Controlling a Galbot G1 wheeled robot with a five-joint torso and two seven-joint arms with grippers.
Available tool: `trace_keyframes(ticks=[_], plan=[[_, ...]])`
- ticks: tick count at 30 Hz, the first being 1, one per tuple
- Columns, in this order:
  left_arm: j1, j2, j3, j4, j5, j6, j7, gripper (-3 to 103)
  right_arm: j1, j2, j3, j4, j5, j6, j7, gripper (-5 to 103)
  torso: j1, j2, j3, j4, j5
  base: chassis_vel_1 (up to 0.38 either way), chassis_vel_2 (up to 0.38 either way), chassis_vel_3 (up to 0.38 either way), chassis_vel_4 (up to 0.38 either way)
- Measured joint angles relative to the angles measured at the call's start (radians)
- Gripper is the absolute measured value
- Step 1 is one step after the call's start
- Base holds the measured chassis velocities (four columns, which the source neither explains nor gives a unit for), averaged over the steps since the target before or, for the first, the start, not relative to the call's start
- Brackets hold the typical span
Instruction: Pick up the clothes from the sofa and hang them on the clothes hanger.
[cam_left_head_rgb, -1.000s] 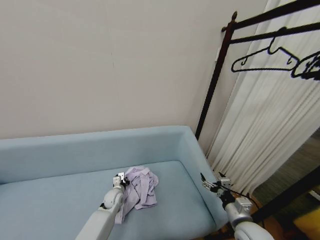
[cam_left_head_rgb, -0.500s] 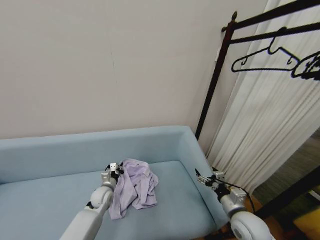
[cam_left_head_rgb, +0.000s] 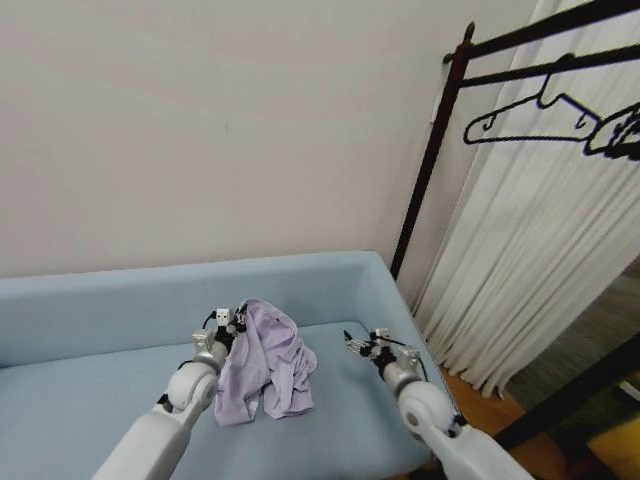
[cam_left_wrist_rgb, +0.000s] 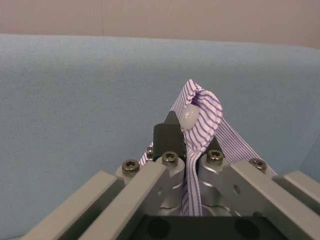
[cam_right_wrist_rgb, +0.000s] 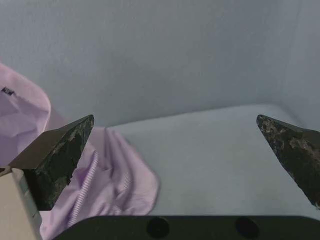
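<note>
Shirt (cam_left_head_rgb: 265, 368) pinched in left gripper (cam_left_head_rgb: 235, 323), over sofa (cam_left_head_rgb: 100, 300); right gripper (cam_left_head_rgb: 358, 343) spread

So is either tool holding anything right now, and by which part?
The left tool holds the shirt by a bunched edge with a button. The right tool is open and empty.

grey arms (cam_left_head_rgb: 150, 440); screwed silver left tool (cam_left_wrist_rgb: 190, 142); black-tipped right tool (cam_right_wrist_rgb: 175, 120)
</note>
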Motion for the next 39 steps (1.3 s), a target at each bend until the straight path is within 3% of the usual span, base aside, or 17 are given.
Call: trace_keyframes(ticks=[1,3,13,17,23,29,37,39], plan=[[-0.006,0.001,0.001,-0.006,0.0,-0.002,-0.007,0,0.072,0.074,-0.104,-0.083,0.029,0.014,0.045,100,0.0,0.0,0.0,0.0001,0.0,0.0,0.0,0.0,0.0],[-0.011,0.0,0.002,-0.006,0.0,-0.006,-0.008,0,0.098,0.103,-0.146,-0.126,0.023,0.022,0.049,100,0.0,0.0,0.0,0.0002,0.0001,0.0,0.0,0.0,0.0],[-0.02,-0.011,0.006,-0.009,0.0,-0.009,-0.018,0,0.147,0.224,-0.224,-0.249,-0.011,0.04,0.055,100,0.0,0.0,0.0,-0.0001,0.0001,0.0,0.0,0.0,0.0],[-0.021,-0.007,0.003,-0.018,0.0,-0.009,-0.023,0,0.181,0.289,-0.251,-0.269,-0.002,0.046,0.09,100,0.0,0.0,0.0,0.0001,0.0001,0.0,0.0,0.0,0.0],[-0.014,-0.005,-0.002,-0.033,0.0,-0.009,-0.027,0,0.21,0.337,-0.274,-0.296,0.005,0.055,0.142,100,0.0,0.0,0.0,0.0,0.0001,0.0,0.0,0.0,0.0],[-0.005,-0.007,-0.008,-0.045,0.0,-0.008,-0.034,0,0.231,0.366,-0.302,-0.317,0.01,0.057,0.248,102,0.0,0.0,0.0,0.0,0.0001,0.0,0.0,0.0,0.0],[-0.005,-0.001,-0.017,-0.06,-0.002,-0.01,-0.043,0,0.229,0.398,-0.323,-0.354,0.012,0.057,0.341,93,0.0,0.0,0.0,0.0,0.0002,0.0,0.0,0.0,0.0],[-0.005,-0.001,-0.017,-0.065,-0.003,-0.012,-0.044,0,0.233,0.405,-0.326,-0.361,0.015,0.058,0.362,84,0.0,0.0,0.0,0.0001,0.0003,0.0,0.0,0.0,0.0]])
